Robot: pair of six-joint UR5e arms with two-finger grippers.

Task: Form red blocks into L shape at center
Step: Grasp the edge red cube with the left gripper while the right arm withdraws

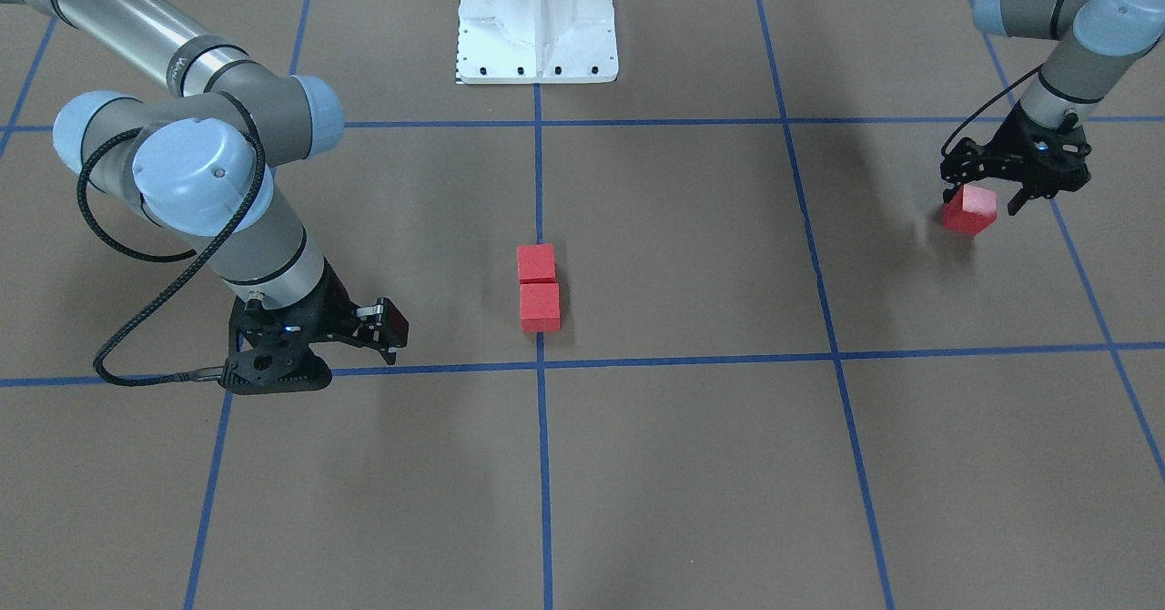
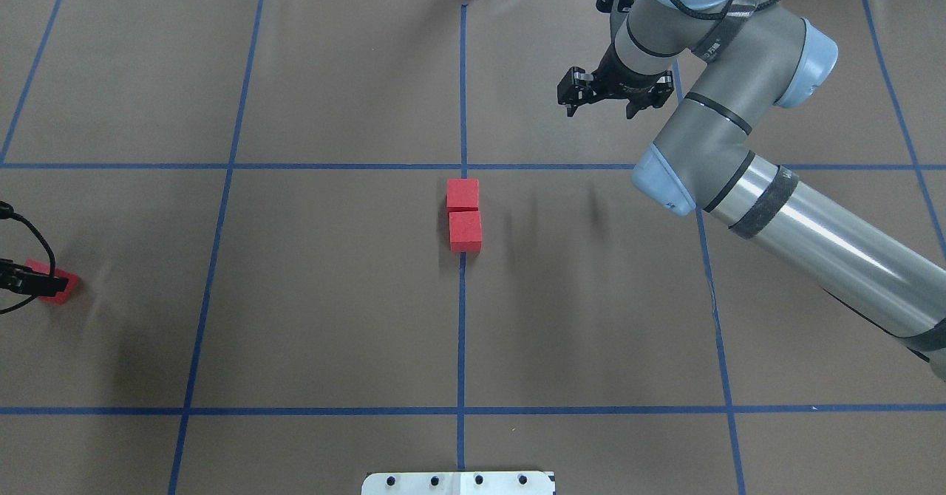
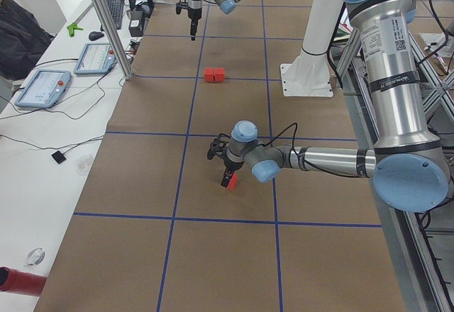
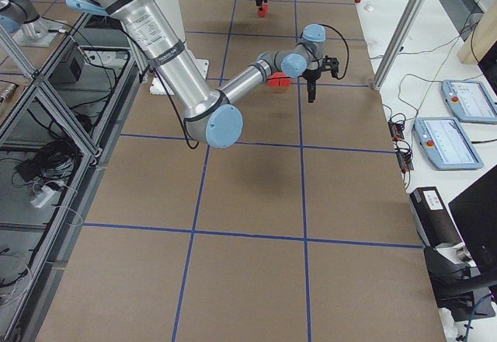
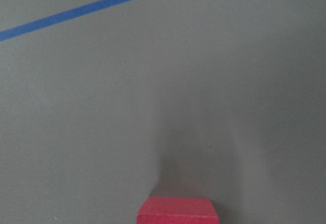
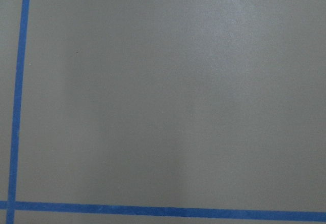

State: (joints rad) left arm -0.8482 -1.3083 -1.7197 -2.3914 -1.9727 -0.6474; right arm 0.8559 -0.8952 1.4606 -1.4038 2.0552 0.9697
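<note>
Brown matte paper [image 2: 332, 295] crossed by thin blue tape lines [image 2: 461, 332] covers the table. Your third small red matte cube [image 1: 969, 209] sits on it directly beneath the left gripper [image 1: 983, 198]. The jaws stand apart at about the height of the cube's top, and you cannot tell whether they touch it. The cube looks roughly square to them. Well away from that gripper, at the table's centre [image 2: 414, 214], the other two red cubes [image 2: 465, 229] lie touching in a line. Bump them while placing and your L skews. The right gripper [image 2: 600, 107], jaws apart and empty, hovers near that pair without touching it.
</note>
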